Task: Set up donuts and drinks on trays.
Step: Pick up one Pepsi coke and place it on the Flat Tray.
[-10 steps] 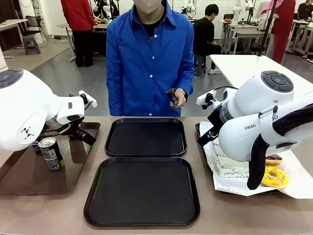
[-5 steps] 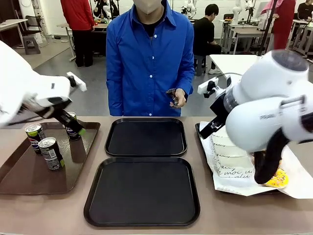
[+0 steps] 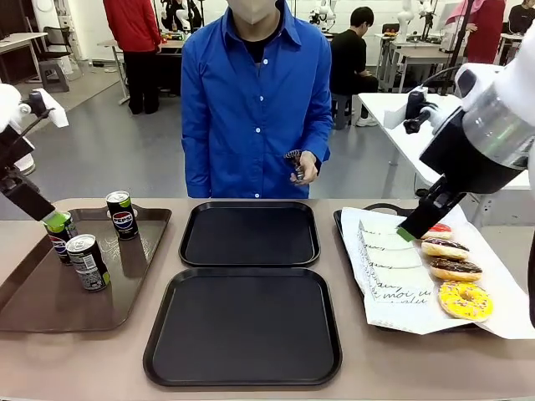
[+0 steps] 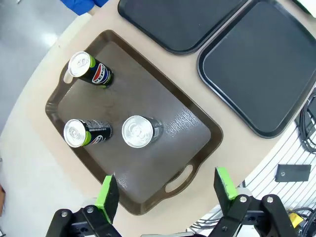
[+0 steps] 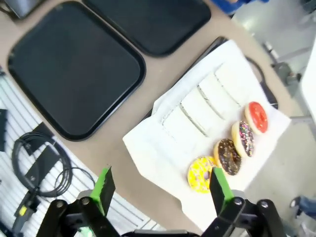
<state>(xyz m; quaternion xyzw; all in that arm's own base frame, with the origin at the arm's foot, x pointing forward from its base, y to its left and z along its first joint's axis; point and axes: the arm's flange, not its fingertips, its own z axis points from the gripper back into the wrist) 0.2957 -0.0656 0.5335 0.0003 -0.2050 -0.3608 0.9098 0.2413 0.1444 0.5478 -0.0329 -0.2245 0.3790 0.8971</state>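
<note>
a tan table (image 3: 100, 368) is seen from the robot's side. a person in a blue shirt (image 3: 255, 109) is stood at its far edge, with one hand (image 3: 303, 167) held at the waist around a small dark thing.

two black trays (image 3: 249, 234) are laid in the middle of the table, one behind the other, both bare. to the left a brown tray (image 3: 50, 309) is set. three cans (image 3: 122, 215) are stood upright on it, two close together by its left rim and one apart at the far corner. to the right a paper-lined tray (image 3: 338, 222) is placed. white sleeves (image 3: 389, 259) are lined up on it in a row, and four donuts (image 3: 465, 299) are laid beside them: red, sprinkled, chocolate and yellow.

the left claw (image 4: 165, 186) is held high above the brown tray, its jaws spread wide with nothing between them. the right claw (image 5: 161, 186) is held high on the paper-lined tray's side of the table, likewise wide and empty.

behind the person, a grey floor (image 3: 125, 142), a white table (image 3: 418, 113) and other people farther off can be made out.
</note>
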